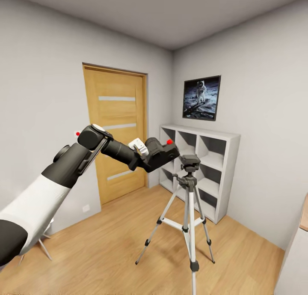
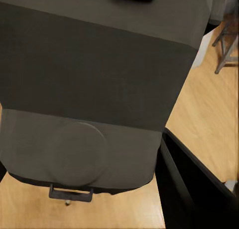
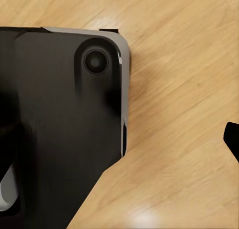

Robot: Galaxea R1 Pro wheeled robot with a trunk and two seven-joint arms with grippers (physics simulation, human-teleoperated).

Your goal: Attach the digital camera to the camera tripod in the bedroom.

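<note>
My left arm reaches across the head view and its gripper (image 1: 150, 157) is shut on the digital camera (image 1: 164, 153), a chunky black body with a red dot on top. The camera hangs in the air just left of the camera tripod's black pan head (image 1: 189, 160) and slightly above it, apart from it. The camera tripod (image 1: 187, 209) stands on the wood floor on silver legs. In the left wrist view the camera's dark body (image 2: 99, 79) looms close, with one black finger (image 2: 194, 189) beside it. A right fingertip (image 3: 232, 138) shows at the edge of the right wrist view.
White cube shelving (image 1: 214, 158) stands against the right wall behind the tripod, under a framed astronaut picture (image 1: 201, 97). An oak door (image 1: 116, 128) is shut at the left. A counter corner (image 1: 299, 239) juts in at the right. The robot's black base (image 3: 59, 119) lies over the floor.
</note>
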